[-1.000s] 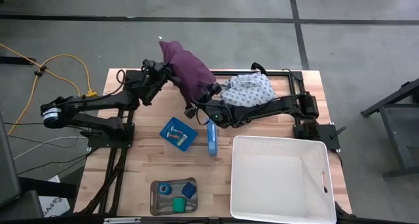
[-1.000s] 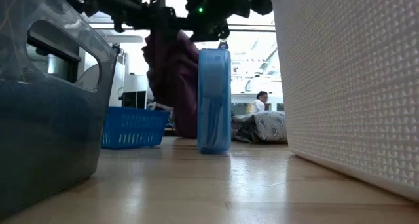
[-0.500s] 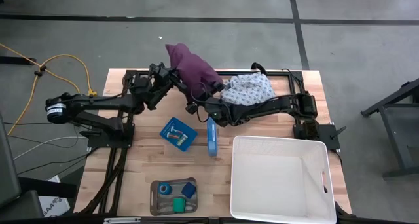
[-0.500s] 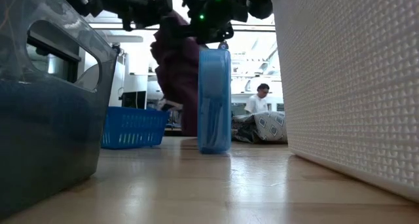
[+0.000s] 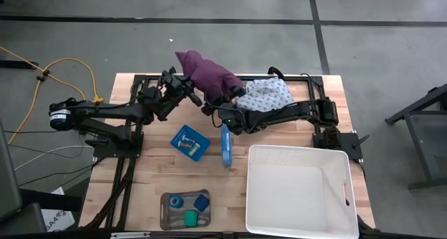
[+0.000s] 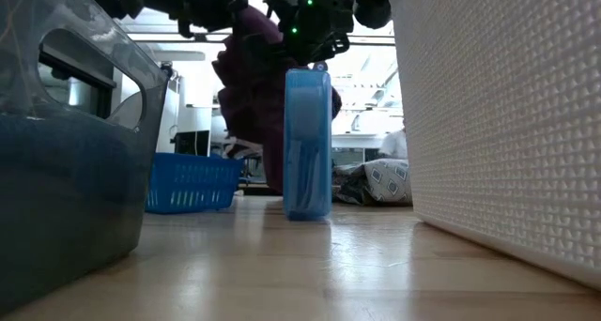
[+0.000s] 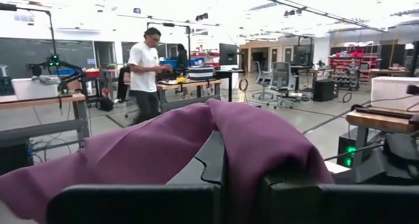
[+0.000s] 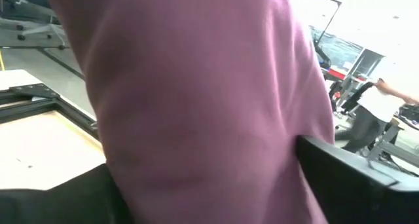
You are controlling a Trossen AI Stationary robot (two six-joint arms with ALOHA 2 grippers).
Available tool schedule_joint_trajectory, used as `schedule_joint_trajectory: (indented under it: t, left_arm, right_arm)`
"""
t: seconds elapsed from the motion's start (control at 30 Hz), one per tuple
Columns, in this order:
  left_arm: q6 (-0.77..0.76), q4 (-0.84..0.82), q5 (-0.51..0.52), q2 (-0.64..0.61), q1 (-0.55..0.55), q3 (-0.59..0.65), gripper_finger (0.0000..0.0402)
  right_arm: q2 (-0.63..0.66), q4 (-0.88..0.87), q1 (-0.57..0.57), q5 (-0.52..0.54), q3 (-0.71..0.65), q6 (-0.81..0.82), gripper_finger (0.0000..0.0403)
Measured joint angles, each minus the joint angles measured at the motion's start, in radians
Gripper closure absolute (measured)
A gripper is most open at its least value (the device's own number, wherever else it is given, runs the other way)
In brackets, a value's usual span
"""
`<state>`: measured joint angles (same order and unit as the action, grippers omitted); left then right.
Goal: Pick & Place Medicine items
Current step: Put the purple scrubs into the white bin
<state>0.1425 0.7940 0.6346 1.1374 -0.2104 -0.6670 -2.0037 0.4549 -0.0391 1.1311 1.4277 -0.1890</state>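
A: Both arms are up at the far edge of the desk (image 5: pixel 143 169), and between them hangs a purple cloth (image 5: pixel 208 75). The left gripper (image 5: pixel 187 91) is clamped on its left side; in the left wrist view the purple fabric is pinched between the dark fingers (image 7: pixel 131 201).

B: And the right gripper (image 5: pixel 211 105) is on the cloth's lower right part; its wrist view shows fabric draped between the fingers (image 8: pixel 353 171), but it doesn't grip the cloth yet.

A: The medicine items are well apart from both grippers, down at the near edge: a blue roll (image 5: pixel 175 202), a green roll (image 5: pixel 190 216) and a small blue block (image 5: pixel 201 202) sit in a grey tray (image 5: pixel 166 219).

B: Mid-desk there's a blue basket (image 5: pixel 189 142) with small pale pieces inside, and just beside it a blue case (image 5: pixel 226 147) standing on edge, almost under the right arm.

A: A white bin (image 5: pixel 299 190) fills the near right corner. A patterned cloth (image 5: pixel 267 95) lies at the far edge, touching the purple one.

B: Bare wood shows between the basket and the tray, and along the left edge.
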Motion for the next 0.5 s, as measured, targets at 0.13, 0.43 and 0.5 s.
schedule_joint_trajectory:
  t: [0.13, 0.43, 0.5]
  left_arm:
    - [0.020, 0.000, 0.000, 0.000, 0.020, 0.000, 0.0389]
    - [0.047, 0.000, 0.009, 0.000, 0.061, 0.000, 0.0389]
    - [0.065, 0.001, 0.024, -0.001, 0.069, 0.000, 0.0389]
  right_arm:
    - [0.000, 0.000, 0.000, -0.002, 0.000, 0.000, 0.0116]
    - [0.000, 0.003, 0.006, -0.002, 0.000, 0.000, 0.0237]
    - [0.000, 0.006, 0.009, -0.001, 0.000, 0.000, 0.0267]
